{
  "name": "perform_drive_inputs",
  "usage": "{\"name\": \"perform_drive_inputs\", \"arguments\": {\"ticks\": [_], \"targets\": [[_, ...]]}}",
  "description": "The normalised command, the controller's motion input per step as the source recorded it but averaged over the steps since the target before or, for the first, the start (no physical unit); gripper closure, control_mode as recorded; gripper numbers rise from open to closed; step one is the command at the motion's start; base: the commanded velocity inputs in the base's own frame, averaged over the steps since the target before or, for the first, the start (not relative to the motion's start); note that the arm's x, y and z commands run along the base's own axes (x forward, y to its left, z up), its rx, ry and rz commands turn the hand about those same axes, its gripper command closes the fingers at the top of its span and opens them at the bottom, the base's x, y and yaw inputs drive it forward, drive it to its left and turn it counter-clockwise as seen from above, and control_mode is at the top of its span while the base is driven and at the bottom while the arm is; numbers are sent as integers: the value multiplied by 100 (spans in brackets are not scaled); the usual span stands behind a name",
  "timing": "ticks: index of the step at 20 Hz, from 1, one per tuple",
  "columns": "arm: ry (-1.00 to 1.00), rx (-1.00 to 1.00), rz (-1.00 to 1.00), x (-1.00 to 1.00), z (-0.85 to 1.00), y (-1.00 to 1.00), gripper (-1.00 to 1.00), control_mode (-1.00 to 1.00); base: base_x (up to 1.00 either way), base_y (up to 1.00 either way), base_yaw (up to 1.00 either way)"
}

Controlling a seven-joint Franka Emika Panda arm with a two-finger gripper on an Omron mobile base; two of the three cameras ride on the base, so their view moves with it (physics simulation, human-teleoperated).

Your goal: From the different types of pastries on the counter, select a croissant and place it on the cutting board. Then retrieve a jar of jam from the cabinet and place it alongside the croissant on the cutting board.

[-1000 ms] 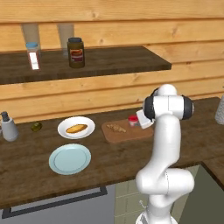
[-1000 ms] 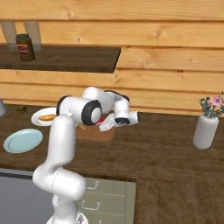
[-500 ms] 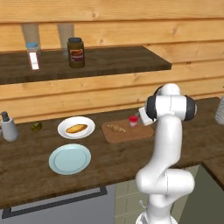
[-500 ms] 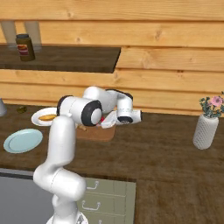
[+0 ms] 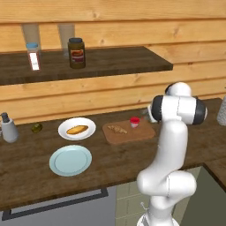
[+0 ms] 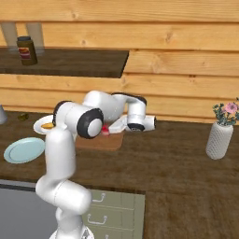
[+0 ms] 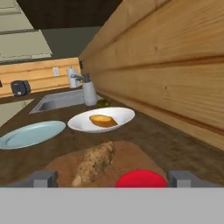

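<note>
So the pincer [image 7: 112, 178] is spread wide with nothing in it. In the hand view one dark fingertip sits either side of the small red-lidded jam jar [image 5: 134, 122], lid just between and below them, so my guess is the jar is set down and the arm only needs to clear it. The jar stands upright on the brown wooden cutting board [image 5: 143, 132], toward its right end as the left base view shows it. Next to it on the same board lies the flaky golden croissant [image 5: 117, 129], near but apart from the jar, which is pretty much what the task wants, so both halves look done to me.

Further out on the dark wooden bench [image 5: 26, 176]: a white plate [image 5: 89, 126] with another orange-brown pastry [image 5: 77, 129] on it, then a light blue plate [image 5: 70, 160] with nothing on it. Up on the wall shelf [image 5: 110, 62] there's a bigger dark jar [image 5: 76, 53].
</note>
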Motion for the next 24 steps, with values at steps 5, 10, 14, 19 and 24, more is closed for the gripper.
{"name": "perform_drive_inputs", "arguments": {"ticks": [5, 10, 14, 19, 24], "targets": [[0, 0, -6, -62, 65, 0, -100, -100, 0, 0, 0], [1, 0, -15, -78, 42, 1, -100, -100, 0, 0, 0], [12, -5, -22, -91, 35, 5, -100, -100, 0, 0, 0], [28, -10, -21, -71, 50, 15, -100, -100, 0, 0, 0], [29, -11, -22, -84, 32, 9, -100, -100, 0, 0, 0]]}}
